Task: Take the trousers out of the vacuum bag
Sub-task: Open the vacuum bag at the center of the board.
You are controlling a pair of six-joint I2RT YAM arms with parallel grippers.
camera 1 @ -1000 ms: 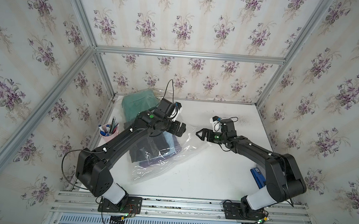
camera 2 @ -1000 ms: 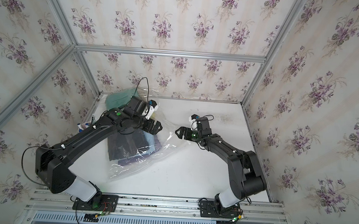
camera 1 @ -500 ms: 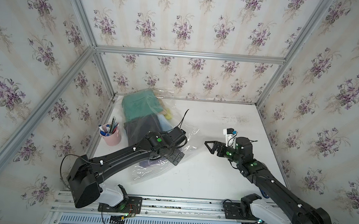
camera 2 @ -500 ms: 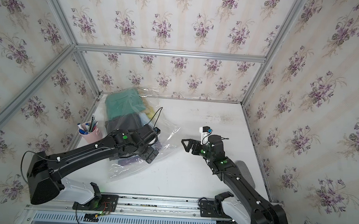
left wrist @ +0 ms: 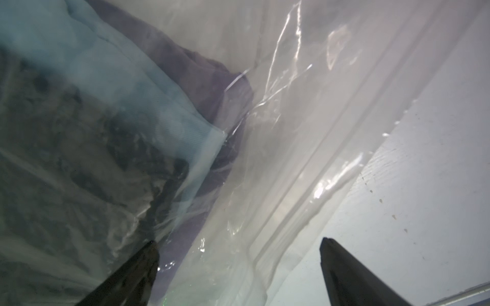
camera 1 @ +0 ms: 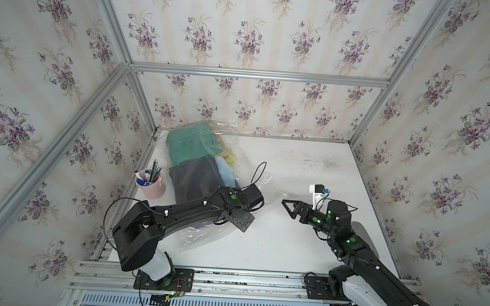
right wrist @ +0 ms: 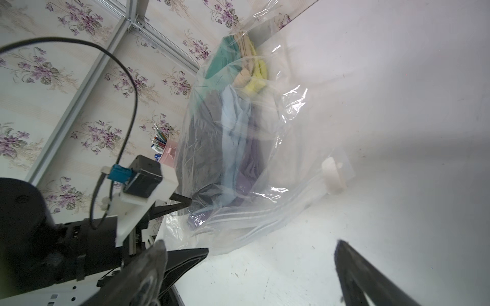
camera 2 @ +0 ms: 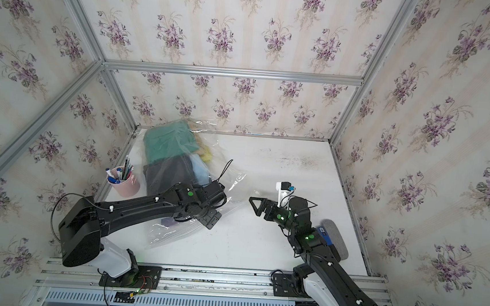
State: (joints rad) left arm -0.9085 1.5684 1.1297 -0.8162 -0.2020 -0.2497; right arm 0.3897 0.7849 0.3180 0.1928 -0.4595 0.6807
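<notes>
The vacuum bag (camera 1: 236, 186) lies crinkled along the table's left side, and its zip edge (right wrist: 262, 212) faces the front. Through the plastic the trousers show as a stack: teal green (camera 1: 187, 146), dark grey (camera 1: 197, 177), light blue (right wrist: 233, 124), yellow (right wrist: 256, 84) and purple (left wrist: 212, 87). My left gripper (camera 1: 241, 220) (left wrist: 238, 242) is open and points down over the bag's near zip end, one finger over the plastic, the other over bare table. My right gripper (camera 1: 288, 208) (right wrist: 249, 243) hangs open to the right of the bag, holding nothing. A white valve (right wrist: 332, 174) sits near the bag's edge.
A pink cup of pens (camera 1: 151, 183) stands left of the bag by the wall frame. A small blue object (camera 2: 324, 236) lies beside my right arm. Metal frame posts and papered walls close the table (camera 1: 311, 165) on three sides.
My left arm has come from the back of the bag to its near zip end. My right arm has drawn back to the front right. Both grippers stayed open.
</notes>
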